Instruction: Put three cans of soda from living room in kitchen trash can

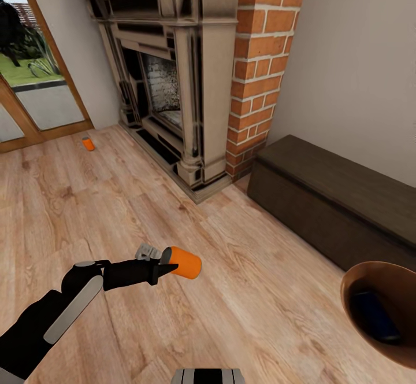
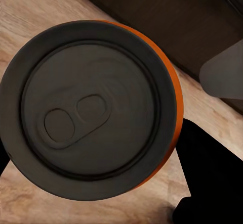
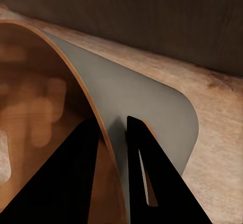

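Note:
In the head view my left gripper (image 1: 166, 261) is shut on an orange can of soda (image 1: 186, 262), held sideways a little above the wood floor. The left wrist view looks onto that can's dark top (image 2: 91, 113), with a black finger (image 2: 207, 178) beside it. A second orange can (image 1: 88, 143) stands on the floor near the glass door. The tash can (image 1: 346, 284) hangs at the lower right, tilted, with a blue can (image 1: 377, 316) inside. My right gripper (image 3: 114, 148) is shut on its wall (image 3: 147, 97), one finger inside and one outside.
A stone fireplace (image 1: 173, 72) with a brick column (image 1: 260, 54) stands ahead. A long dark wood bench (image 1: 335, 199) runs along the right wall, close behind the bin. Wood-framed glass doors (image 1: 29, 83) are at the far left. Open floor lies between.

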Controlling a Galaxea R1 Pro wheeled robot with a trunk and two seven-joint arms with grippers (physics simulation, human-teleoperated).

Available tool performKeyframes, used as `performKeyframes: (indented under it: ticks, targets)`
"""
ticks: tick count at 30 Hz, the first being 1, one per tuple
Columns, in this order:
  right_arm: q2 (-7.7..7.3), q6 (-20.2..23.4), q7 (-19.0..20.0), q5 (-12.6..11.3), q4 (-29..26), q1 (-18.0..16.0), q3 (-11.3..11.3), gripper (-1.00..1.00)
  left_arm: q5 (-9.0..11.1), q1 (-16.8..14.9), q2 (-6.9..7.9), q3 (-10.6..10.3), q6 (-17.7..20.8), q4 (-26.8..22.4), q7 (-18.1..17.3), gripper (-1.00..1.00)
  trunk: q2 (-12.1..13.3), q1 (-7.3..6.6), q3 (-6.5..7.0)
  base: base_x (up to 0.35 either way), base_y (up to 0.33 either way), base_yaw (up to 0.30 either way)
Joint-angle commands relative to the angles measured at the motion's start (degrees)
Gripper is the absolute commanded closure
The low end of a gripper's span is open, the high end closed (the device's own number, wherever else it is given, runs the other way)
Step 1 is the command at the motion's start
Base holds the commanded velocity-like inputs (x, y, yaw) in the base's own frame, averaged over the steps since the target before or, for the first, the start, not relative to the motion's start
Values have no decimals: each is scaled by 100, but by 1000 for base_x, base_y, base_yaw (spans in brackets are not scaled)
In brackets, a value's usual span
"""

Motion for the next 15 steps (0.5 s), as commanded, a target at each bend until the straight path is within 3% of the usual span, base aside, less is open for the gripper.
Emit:
performKeyframes:
  ticks: [1,15]
  targets:
    - [-1,34,12,-32,-1,-2,1,100,-6,0,0,-2,-3,0,1,100,0,0,10,0,0,0]
    - [-6,34,12,-32,-1,-4,1,100,-6,0,-7,-3,-3,1,5,100,0,0,136,0,0,0]
